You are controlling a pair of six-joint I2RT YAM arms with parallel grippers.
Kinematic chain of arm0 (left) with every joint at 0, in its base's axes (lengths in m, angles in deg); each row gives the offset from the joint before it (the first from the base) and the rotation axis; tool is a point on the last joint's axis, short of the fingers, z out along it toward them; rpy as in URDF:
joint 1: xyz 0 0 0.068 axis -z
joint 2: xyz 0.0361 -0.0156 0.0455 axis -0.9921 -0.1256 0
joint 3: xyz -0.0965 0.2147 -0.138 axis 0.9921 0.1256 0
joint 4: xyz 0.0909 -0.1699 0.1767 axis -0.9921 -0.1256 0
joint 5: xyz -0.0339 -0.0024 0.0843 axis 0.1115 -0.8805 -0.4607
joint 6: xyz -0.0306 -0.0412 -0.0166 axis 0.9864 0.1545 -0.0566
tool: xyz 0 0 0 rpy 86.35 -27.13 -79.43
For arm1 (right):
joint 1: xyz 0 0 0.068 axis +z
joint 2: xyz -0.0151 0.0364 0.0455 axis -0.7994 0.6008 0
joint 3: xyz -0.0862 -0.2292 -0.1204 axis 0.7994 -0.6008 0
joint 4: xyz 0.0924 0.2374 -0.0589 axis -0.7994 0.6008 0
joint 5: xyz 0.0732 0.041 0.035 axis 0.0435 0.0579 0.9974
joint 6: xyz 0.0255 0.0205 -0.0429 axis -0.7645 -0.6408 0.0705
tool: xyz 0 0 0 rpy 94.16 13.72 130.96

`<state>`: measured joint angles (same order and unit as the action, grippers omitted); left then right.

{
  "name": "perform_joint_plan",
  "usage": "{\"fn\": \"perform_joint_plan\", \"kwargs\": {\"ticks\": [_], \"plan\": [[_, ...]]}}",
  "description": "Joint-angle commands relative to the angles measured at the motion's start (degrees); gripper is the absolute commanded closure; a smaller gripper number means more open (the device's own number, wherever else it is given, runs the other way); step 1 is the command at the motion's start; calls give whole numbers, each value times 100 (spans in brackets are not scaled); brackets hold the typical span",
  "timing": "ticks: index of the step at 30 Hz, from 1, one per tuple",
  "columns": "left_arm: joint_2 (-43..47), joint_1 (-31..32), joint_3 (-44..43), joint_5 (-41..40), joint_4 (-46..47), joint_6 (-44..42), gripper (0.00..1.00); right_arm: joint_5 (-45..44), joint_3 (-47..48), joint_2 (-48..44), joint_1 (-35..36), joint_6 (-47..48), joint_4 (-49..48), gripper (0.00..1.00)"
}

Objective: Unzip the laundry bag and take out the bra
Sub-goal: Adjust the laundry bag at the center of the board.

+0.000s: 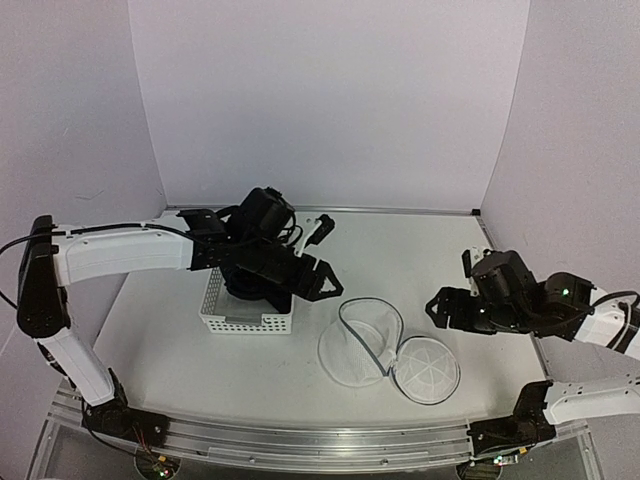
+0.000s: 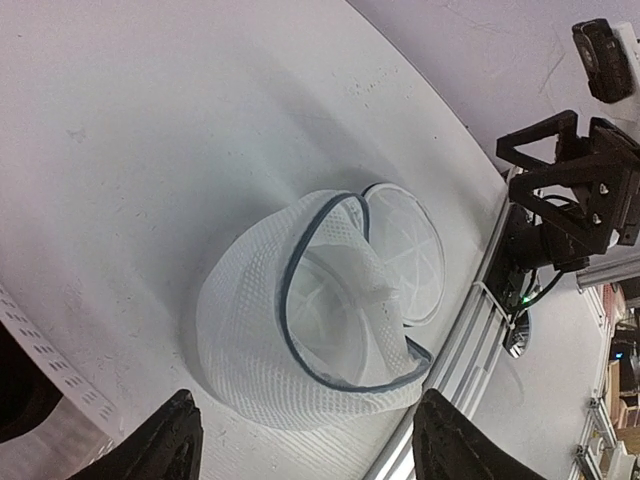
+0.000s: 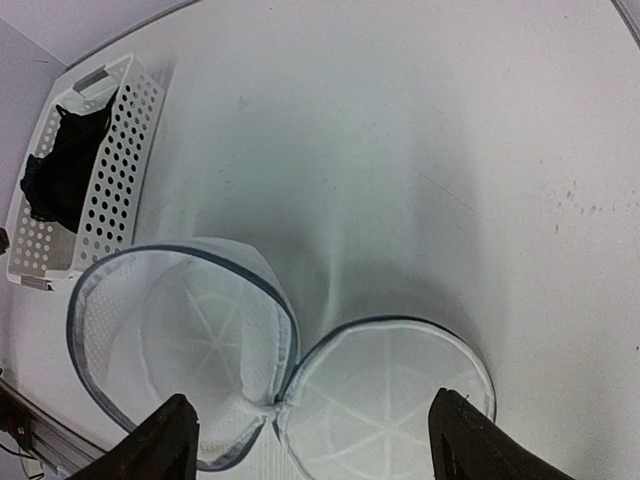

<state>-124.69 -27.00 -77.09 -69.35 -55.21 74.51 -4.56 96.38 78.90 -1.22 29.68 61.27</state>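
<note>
Bag: we see the mesh bag (image 1: 360,348) lying unzipped on the counter (image 1: 420,255), just right of the basket (image 1: 245,318). Its lid (image 1: 427,372) is flopped flat on the side away from the basket, and nothing dark shows inside.
Bra: the bra (image 3: 60,170) is a black bundle inside the basket.
Left arm: the left claw (image 2: 305,450) has its fingers apart and empty, at the basket's bag-side edge, facing the bag.
Right arm: the right claw (image 3: 310,450) has its fingers apart and empty, beyond the bag from the basket.
Relation: the bag-to-lid line runs away from the basket toward the right claw; the left arm is nearer the bra.
Progress: we judge the removal done.
</note>
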Motion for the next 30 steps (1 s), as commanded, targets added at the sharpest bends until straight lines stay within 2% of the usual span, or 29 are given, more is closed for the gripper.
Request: {"fn": "perform_joint_plan", "kwargs": {"ticks": [1,7,15,23,30], "plan": [[-515,87,-631,399,226,101,27,150,-291,-536,-35,-750,753,19],[-1278,99,-1016,551,218,259,28,404,-665,-736,-48,-1249,1288,18],[-1792,99,-1279,726,215,319,32,522,-1280,-686,-44,-1779,1312,18],[-2065,99,-1336,561,172,312,50,500,-1594,-586,-44,-2149,991,18],[-2018,99,-1326,44,34,282,79,382,-1605,-445,-54,-2228,791,18]]}}
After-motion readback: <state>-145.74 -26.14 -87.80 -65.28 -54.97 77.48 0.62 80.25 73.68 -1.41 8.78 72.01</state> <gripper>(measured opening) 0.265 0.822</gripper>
